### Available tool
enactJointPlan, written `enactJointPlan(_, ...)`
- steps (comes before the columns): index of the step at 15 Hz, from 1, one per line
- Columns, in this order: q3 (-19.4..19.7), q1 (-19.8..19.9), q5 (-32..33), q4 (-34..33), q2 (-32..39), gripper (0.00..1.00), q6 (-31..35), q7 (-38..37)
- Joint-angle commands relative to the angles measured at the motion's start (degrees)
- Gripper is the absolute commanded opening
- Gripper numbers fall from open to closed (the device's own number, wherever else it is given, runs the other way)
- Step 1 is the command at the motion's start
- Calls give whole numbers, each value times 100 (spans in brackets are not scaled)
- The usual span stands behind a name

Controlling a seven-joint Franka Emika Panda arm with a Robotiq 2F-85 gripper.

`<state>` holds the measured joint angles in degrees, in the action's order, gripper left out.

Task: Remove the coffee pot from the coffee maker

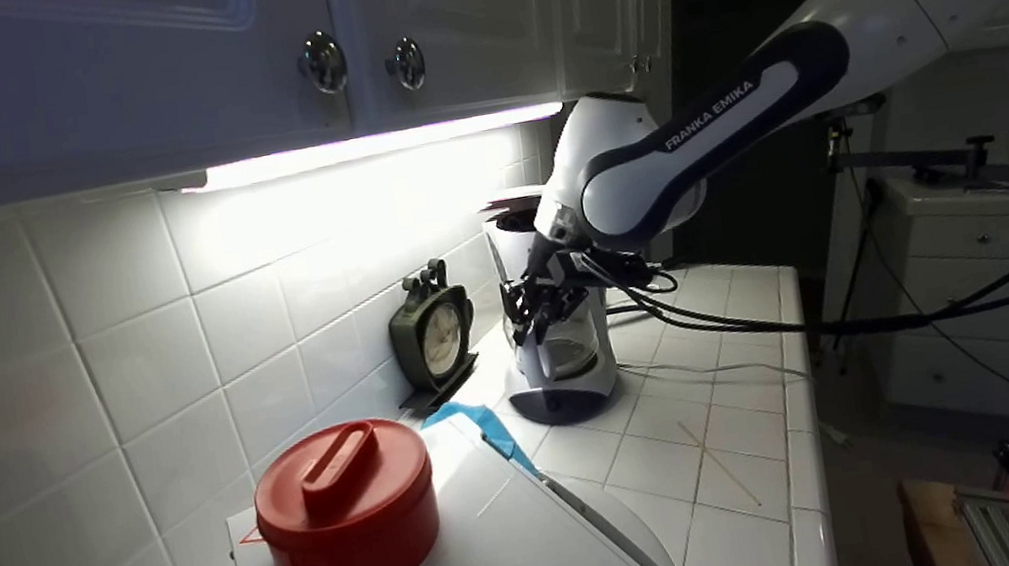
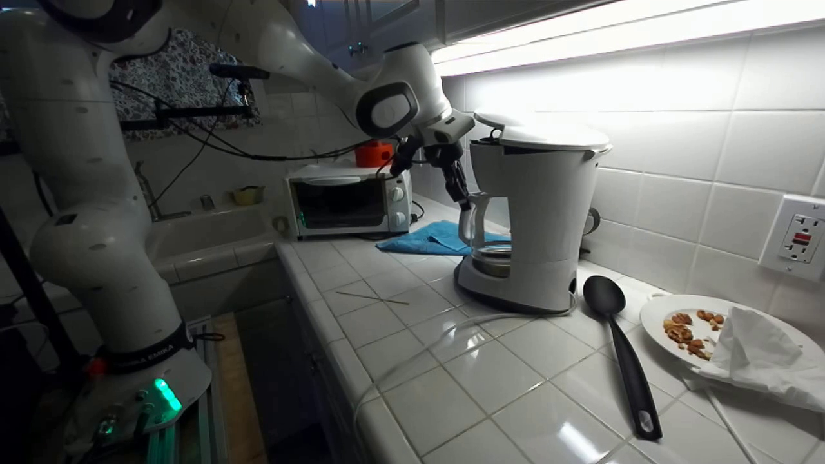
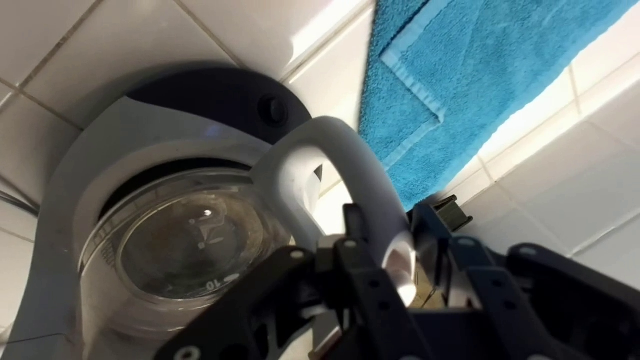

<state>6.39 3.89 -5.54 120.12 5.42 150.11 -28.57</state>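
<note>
The white-tiled worktop [image 2: 515, 412] runs right through the scene, and the arm [image 1: 744, 98] reaches out over it in both exterior views, bent down at the wrist. Next in size, the toaster oven [image 2: 341, 203], left of centre in an exterior view. Then the coffee maker [image 2: 541, 225], standing upright, pale body, dark along the base. A blue cloth [image 3: 450, 75] lies on the worktop between those two, and over to the right in an exterior view there's a white plate [image 2: 654, 322] with crumpled white paper [image 2: 757, 348] on it. The red lidded container [image 1: 351, 530] is up on the toaster oven; a dark green dial [image 1: 433, 340] stands left of the coffee maker in an exterior view. Now the coffee pot [image 3: 190, 245], clear glass: it's inside the coffee maker, down at the base, pale handle [image 3: 347, 147] facing outward. And the gripper [image 3: 389, 217] is right there! The fingers [image 3: 355, 220] stand one each side of the handle, very close, but whether they're clamped on it, I can't tell. A black spoon [image 2: 622, 351] lies between coffee maker and plate, a thin stick [image 2: 374, 297] on the worktop to the left, and last, on the plate, nut pieces [image 2: 680, 332].
</note>
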Motion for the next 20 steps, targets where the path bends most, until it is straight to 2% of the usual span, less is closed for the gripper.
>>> enactJointPlan(1,-112,79,-859,288,-363,8,-109,604)
enactJointPlan(4,-97,140,-1576,387,-574,8,-226,1096)
enactJointPlan(8,-65,145,-2061,514,-783,8,-536,1467)
enactJointPlan(20,-144,-58,-2272,1043,-1173,7,-802,1943)
